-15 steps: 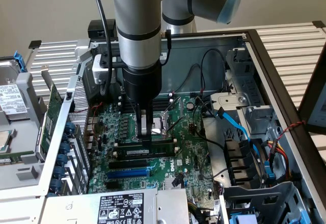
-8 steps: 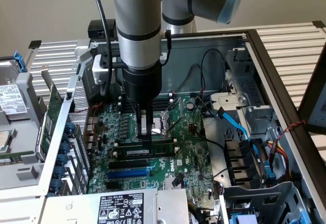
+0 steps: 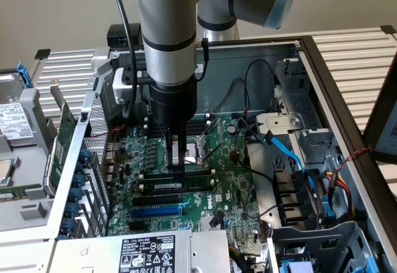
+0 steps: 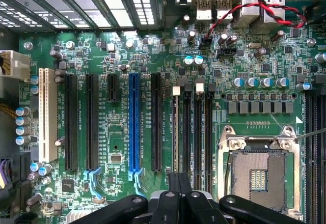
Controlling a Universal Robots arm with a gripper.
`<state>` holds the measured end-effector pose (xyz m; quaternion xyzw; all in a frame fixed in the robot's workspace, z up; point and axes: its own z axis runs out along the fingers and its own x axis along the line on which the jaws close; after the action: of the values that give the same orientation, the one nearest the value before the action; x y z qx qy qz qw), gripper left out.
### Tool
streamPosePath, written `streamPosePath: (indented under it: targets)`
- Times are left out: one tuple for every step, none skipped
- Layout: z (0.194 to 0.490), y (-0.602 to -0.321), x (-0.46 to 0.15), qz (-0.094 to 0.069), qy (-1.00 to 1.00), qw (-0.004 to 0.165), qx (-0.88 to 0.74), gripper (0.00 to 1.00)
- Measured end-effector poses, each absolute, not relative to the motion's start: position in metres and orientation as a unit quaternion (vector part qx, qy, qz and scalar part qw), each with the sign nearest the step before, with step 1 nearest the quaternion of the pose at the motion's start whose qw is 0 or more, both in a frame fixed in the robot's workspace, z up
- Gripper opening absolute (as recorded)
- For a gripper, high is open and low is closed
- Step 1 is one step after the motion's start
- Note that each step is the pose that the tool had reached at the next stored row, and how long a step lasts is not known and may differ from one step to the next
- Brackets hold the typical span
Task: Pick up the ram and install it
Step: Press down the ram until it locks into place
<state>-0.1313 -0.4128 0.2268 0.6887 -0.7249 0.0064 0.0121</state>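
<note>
The gripper (image 3: 177,172) stands vertically over the motherboard (image 3: 232,189) inside the open computer case (image 3: 347,87). Its fingers (image 4: 179,193) are together, pressing down on the top edge of the ram (image 3: 180,186). The ram sits upright in a memory slot (image 4: 175,132), beside the empty black slots and near the CPU socket (image 4: 262,173).

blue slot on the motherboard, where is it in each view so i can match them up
Exterior view: the blue slot lies low in the picture, beside a black slot, just above the labelled power supply.
Wrist view: the blue slot stands among black slots, with a white slot further out.
Shared landmark: the processor socket.
</note>
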Motion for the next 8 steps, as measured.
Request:
streamPosePath:
  targets:
    - [0.2267, -0.4127, -0.1313, 0.006, -0.725, 0.012, 0.689, 0.11]
    - [0.2267, -0.4127, -0.1313, 0.006, -0.725, 0.012, 0.689, 0.11]
    - [0.2266, -0.4127, -0.1313, 0.006, -0.725, 0.012, 0.689, 0.11]
    - [0.2266, -0.4127, -0.1313, 0.006, -0.725, 0.012, 0.689, 0.11]
    - [0.2271, -0.4127, -0.1313, 0.006, -0.725, 0.012, 0.689, 0.11]
    - [0.2282, -0.4125, -0.1312, 0.006, -0.725, 0.011, 0.689, 0.11]
    - [0.2305, -0.4126, -0.1312, 0.006, -0.725, 0.011, 0.689, 0.11]
    - [0.2331, -0.4127, -0.1313, 0.006, -0.725, 0.012, 0.689, 0.11]
